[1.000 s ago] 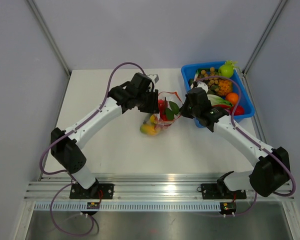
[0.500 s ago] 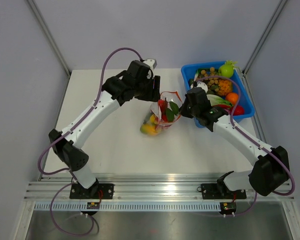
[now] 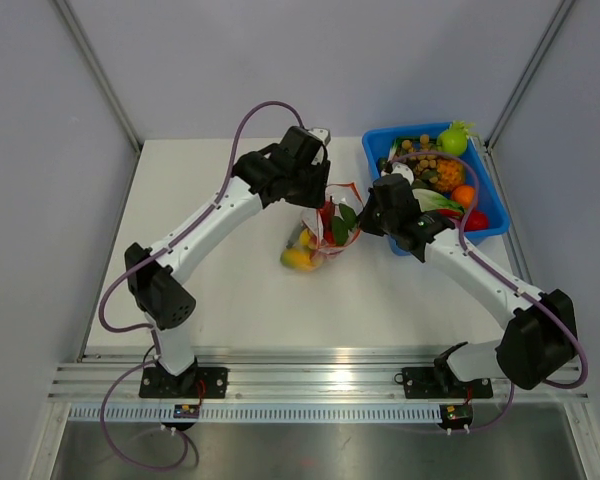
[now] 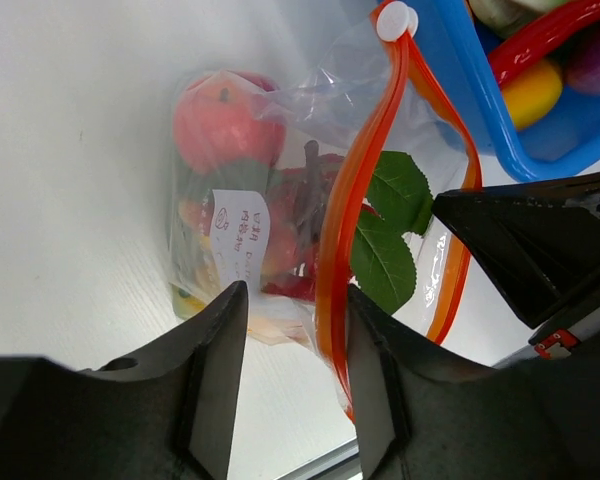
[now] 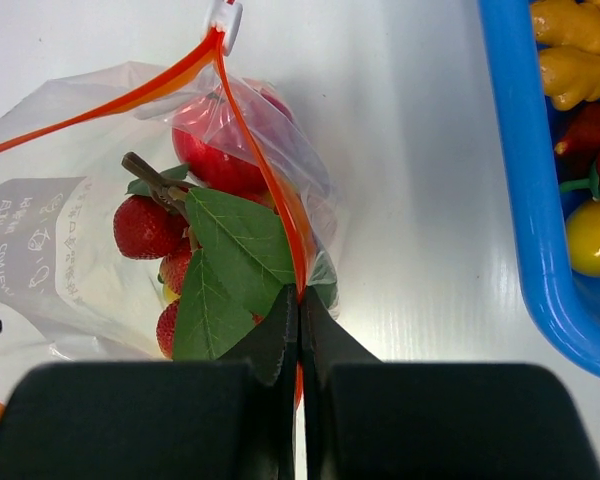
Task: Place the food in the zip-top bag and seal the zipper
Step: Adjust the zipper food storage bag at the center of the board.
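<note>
The clear zip-top bag (image 3: pixel 325 228) lies mid-table with its mouth open, holding food: a red apple (image 4: pixel 225 120), strawberries (image 5: pixel 145 228), green leaves (image 5: pixel 230 250) and a yellow-orange fruit (image 3: pixel 298 258). The red-orange zipper (image 4: pixel 342 220) runs round the mouth, with a white slider tab (image 5: pixel 225 22) at its far end. My right gripper (image 5: pixel 299 300) is shut on the zipper's near right end; it also shows in the top view (image 3: pixel 363 222). My left gripper (image 4: pixel 295 295) is open over the bag's other mouth edge, the zipper lying against its right finger; it also shows in the top view (image 3: pixel 318 197).
A blue bin (image 3: pixel 372 142) at the back right holds more plastic fruits and vegetables and stands close to the bag's right side; its rim shows in the right wrist view (image 5: pixel 510 150). Grey walls enclose the table.
My left arm has risen a little and moved slightly toward the back. The right gripper and the bag have hardly moved.
</note>
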`<state>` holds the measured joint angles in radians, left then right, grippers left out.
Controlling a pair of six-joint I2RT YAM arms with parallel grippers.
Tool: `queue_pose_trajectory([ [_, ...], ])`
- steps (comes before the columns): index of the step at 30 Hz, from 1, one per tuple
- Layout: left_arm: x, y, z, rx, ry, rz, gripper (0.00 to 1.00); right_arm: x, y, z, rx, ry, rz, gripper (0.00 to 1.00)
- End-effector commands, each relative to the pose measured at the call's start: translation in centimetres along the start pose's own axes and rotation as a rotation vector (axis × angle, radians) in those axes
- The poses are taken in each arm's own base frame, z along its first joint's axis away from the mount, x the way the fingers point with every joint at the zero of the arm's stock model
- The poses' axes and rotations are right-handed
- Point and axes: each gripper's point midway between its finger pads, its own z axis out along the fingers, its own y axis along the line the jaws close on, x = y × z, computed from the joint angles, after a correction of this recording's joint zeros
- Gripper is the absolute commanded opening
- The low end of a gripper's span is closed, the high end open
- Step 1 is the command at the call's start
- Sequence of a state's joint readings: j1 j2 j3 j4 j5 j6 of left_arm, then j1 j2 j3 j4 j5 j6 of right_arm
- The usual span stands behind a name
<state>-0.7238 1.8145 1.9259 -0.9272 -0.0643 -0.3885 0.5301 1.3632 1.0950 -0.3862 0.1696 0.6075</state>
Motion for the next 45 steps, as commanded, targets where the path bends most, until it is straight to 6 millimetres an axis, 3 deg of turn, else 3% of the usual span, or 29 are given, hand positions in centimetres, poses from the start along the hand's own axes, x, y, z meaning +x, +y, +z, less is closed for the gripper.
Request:
queue_pose_trajectory([
  [1, -2.2, -0.3, -0.5, -0.008, -0.067, 0.017, 0.39, -2.5, 2.2, -0.3, -0.064, -0.061, 0.023, 0.00],
  [2, -2.3, -0.4, -0.4, -0.007, -0.067, 0.015, 0.36, -2.5, 2.2, -0.3, -0.063, -0.059, 0.021, 0.00],
  [5, -2.0, -0.6, 0.3, -0.002, -0.045, 0.018, 0.11, -2.4, 2.3, -0.3, -0.066, -0.059, 0.016, 0.00],
  [7, -2.3, -0.6, 0.0, -0.001, -0.050, 0.016, 0.00, -2.5, 2.3, -0.3, -0.067, -0.062, 0.016, 0.00],
  [12, -5.2, -0.6, -2.0, 0.011, -0.136, 0.011, 0.00, -2.8, 2.8, 0.3, -0.073, -0.054, -0.008, 0.00],
  [16, -7.5, -0.9, -3.8, 0.054, -0.195, -0.004, 0.00, -4.4, 3.3, 0.0, -0.072, -0.093, -0.025, 0.00],
  [21, -6.8, -1.3, -2.3, 0.091, -0.159, -0.010, 0.00, -5.7, 2.8, -0.9, -0.052, -0.162, -0.024, 0.00],
  [25, -5.2, -1.9, -0.1, 0.124, -0.097, -0.022, 0.00, -4.7, 1.5, -0.3, -0.014, -0.140, -0.021, 0.01],
  [26, -4.8, -2.3, 0.3, 0.150, -0.080, -0.022, 0.00, -4.4, 1.2, -0.2, -0.001, -0.129, -0.023, 0.05],
  [27, -4.3, -2.3, 0.9, 0.153, -0.065, -0.028, 0.00, -4.0, 0.7, -0.2, 0.018, -0.113, -0.029, 0.26],
  [30, -3.6, -2.6, 2.0, 0.170, -0.035, -0.035, 0.00, -4.7, -0.2, -1.4, 0.049, -0.135, -0.044, 0.57],
  [33, -3.6, -3.4, 2.3, 0.211, -0.025, -0.037, 0.00, -6.5, -1.0, -3.6, 0.075, -0.196, -0.044, 0.57],
  [37, -2.5, -4.5, 2.8, 0.277, 0.020, -0.063, 0.00, -9.2, -3.1, -6.3, 0.125, -0.270, -0.015, 0.57],
  [41, -2.1, -5.3, 2.9, 0.322, 0.038, -0.088, 0.00, -11.3, -7.5, -7.8, 0.216, -0.300, 0.036, 0.63],
  [42, -2.2, -5.4, 2.9, 0.324, 0.037, -0.090, 0.00, -11.7, -10.3, -7.8, 0.284, -0.291, 0.065, 0.67],
  [44, -2.5, -5.6, 2.8, 0.331, 0.034, -0.092, 0.00, -11.3, -12.5, -7.0, 0.328, -0.242, 0.082, 0.80],
  [45, -2.6, -5.6, 2.7, 0.334, 0.030, -0.090, 0.00, -11.4, -14.8, -6.9, 0.380, -0.231, 0.109, 0.82],
])
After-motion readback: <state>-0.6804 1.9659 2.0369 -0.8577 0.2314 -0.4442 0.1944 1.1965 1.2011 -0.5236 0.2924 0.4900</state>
